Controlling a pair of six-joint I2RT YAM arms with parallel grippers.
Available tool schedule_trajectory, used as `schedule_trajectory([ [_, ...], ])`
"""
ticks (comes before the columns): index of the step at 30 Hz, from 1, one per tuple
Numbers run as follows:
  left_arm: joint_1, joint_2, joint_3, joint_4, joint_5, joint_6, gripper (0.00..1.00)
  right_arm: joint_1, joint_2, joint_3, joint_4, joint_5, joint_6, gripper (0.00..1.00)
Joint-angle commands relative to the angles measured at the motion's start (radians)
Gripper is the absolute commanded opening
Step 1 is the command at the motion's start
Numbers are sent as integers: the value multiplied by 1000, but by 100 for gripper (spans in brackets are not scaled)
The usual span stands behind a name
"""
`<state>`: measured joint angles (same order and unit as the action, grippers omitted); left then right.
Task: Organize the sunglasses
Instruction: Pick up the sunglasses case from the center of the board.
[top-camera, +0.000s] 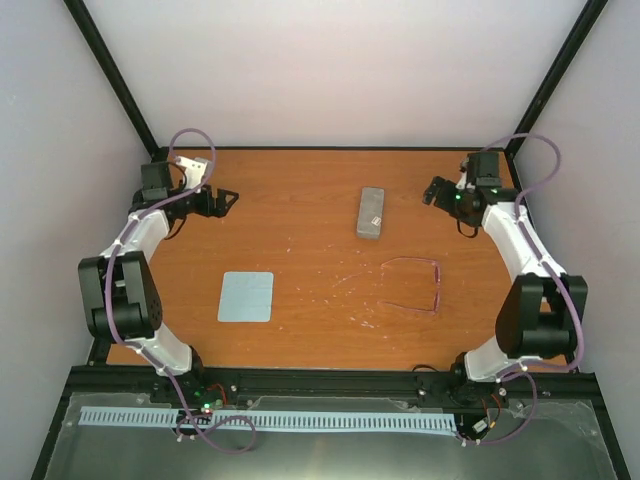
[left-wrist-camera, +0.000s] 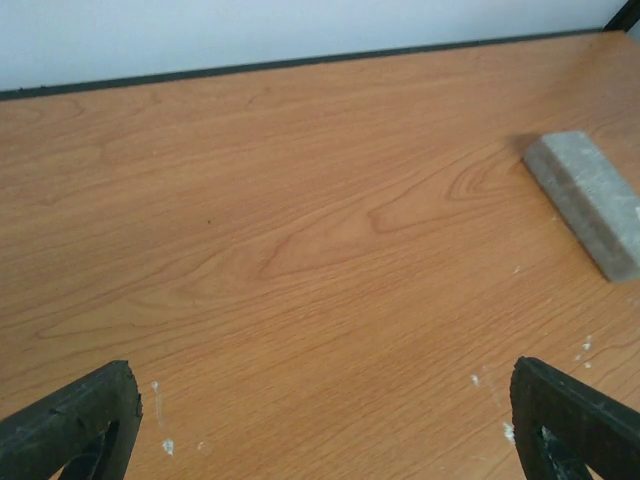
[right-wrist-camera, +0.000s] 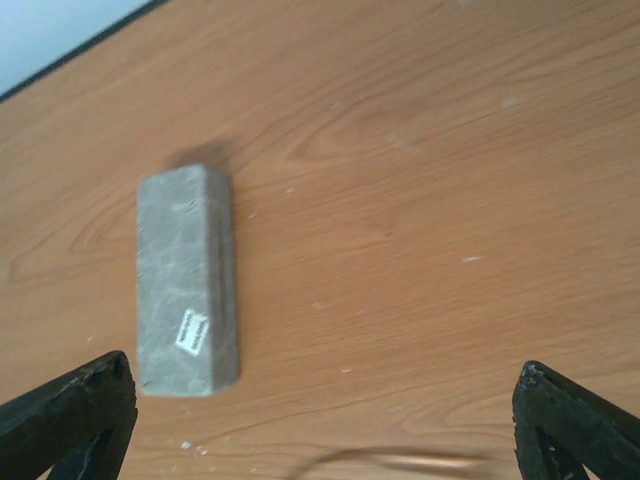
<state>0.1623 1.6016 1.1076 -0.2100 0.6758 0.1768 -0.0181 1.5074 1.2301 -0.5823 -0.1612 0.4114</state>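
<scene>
The sunglasses (top-camera: 412, 285), a thin pink-purple wiry pair, lie on the wooden table right of centre; part of the frame shows blurred at the bottom of the right wrist view (right-wrist-camera: 400, 462). The grey case (top-camera: 371, 212) lies closed behind them, also in the left wrist view (left-wrist-camera: 590, 200) and the right wrist view (right-wrist-camera: 185, 282). The pale blue-grey cloth (top-camera: 246, 296) lies flat left of centre. My left gripper (top-camera: 228, 199) is open and empty at the back left. My right gripper (top-camera: 432, 190) is open and empty at the back right, right of the case.
Black frame posts (top-camera: 115, 75) stand at the back corners. The table's back edge (top-camera: 330, 150) meets a white wall. A white ribbed strip (top-camera: 270, 420) lies along the metal shelf in front of the arm bases.
</scene>
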Motion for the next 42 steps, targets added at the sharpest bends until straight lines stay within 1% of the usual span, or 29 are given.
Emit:
schedule_trajectory([
  [1, -5, 72, 88, -33, -38, 101, 99, 73, 95, 70, -52, -124, 0, 100],
  [3, -5, 110, 118, -42, -68, 113, 99, 117, 143, 111, -43, -145, -8, 100],
  [4, -5, 127, 135, -46, -83, 118, 99, 147, 182, 152, -68, -119, -15, 100],
  [7, -5, 174, 187, -73, -127, 123, 99, 240, 345, 361, -236, -5, -67, 98],
  [9, -5, 198, 215, -87, -150, 123, 99, 303, 460, 503, -332, 48, -100, 75],
  [10, -5, 209, 225, -95, -158, 125, 99, 334, 528, 570, -373, 71, -103, 67],
  [11, -4, 217, 233, -99, -165, 124, 99, 353, 571, 625, -404, 94, -104, 67],
  [13, -4, 228, 242, -99, -175, 125, 99, 372, 647, 736, -468, 135, -92, 77],
  [15, -5, 236, 249, -103, -184, 125, 99, 374, 699, 792, -502, 116, -79, 79],
  [18, -4, 243, 249, -104, -188, 127, 99, 374, 744, 828, -506, 74, -61, 83],
  [20, -4, 245, 250, -102, -192, 130, 99, 377, 776, 862, -533, 88, -43, 84],
  [22, -5, 248, 251, -103, -197, 131, 100, 376, 801, 897, -568, 117, -33, 88],
  [24, -4, 251, 252, -102, -201, 130, 99, 377, 808, 905, -568, 137, -32, 89],
  [26, -5, 254, 251, -99, -200, 127, 100, 377, 816, 910, -559, 126, -38, 91],
  [32, -4, 272, 257, -96, -202, 111, 100, 377, 877, 945, -581, 74, -35, 91],
  [37, -5, 290, 261, -101, -209, 107, 99, 378, 904, 947, -590, 84, -35, 91],
  [42, -5, 299, 258, -108, -210, 105, 100, 378, 920, 947, -602, 111, -34, 88],
])
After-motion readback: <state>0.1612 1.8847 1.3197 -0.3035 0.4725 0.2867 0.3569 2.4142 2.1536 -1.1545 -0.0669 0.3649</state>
